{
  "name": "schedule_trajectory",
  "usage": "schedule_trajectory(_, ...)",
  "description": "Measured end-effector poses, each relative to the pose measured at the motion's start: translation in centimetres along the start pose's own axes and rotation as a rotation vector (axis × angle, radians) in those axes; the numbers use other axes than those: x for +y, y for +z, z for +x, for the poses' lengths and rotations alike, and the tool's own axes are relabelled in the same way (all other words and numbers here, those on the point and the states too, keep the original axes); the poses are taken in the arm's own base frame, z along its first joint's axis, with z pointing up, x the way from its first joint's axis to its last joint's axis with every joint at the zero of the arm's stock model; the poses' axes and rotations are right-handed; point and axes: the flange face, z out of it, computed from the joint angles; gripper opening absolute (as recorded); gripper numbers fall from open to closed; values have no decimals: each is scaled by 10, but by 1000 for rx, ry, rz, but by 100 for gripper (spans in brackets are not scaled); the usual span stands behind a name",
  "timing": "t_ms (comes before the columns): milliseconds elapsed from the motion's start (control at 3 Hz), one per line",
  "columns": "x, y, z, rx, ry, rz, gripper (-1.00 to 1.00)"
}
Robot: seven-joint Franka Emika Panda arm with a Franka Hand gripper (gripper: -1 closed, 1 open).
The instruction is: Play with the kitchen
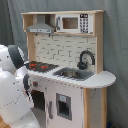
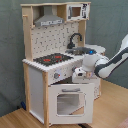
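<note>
The kitchen (image 1: pixel 70 95) (image 2: pixel 37 85) is a white and light-wood toy with a black-red hob (image 1: pixel 39 65) (image 2: pixel 51 59), a sink (image 1: pixel 72 74), a black faucet (image 1: pixel 85 57) (image 2: pixel 75 39), a grey hood (image 1: pixel 41 27) (image 2: pixel 48 21) and a small microwave (image 1: pixel 75 23) (image 2: pixel 76 11). In the second exterior view my white arm reaches in from the right. My gripper (image 2: pixel 78 75) sits against the front panel just above the windowed oven door (image 2: pixel 67 101), which hangs slightly ajar. In the first exterior view the arm (image 1: pixel 12 90) covers the kitchen's lower left front.
A grey curtain (image 1: pixel 115 45) hangs behind the kitchen. The toy stands on a wooden floor (image 2: pixel 112 107), with open floor on the second exterior view's right. A second lower door with a dark handle (image 1: pixel 62 106) sits under the sink.
</note>
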Motion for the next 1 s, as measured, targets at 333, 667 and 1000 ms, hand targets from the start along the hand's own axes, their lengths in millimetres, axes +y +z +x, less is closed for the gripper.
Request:
schedule_trajectory(333,-3,8,8,-8,7,7,-100)
schedule_trajectory(667,-10,10,27,-3,4,6,-100)
schedule_trajectory(1000,-10,4,50,11,-16,-10,-100)
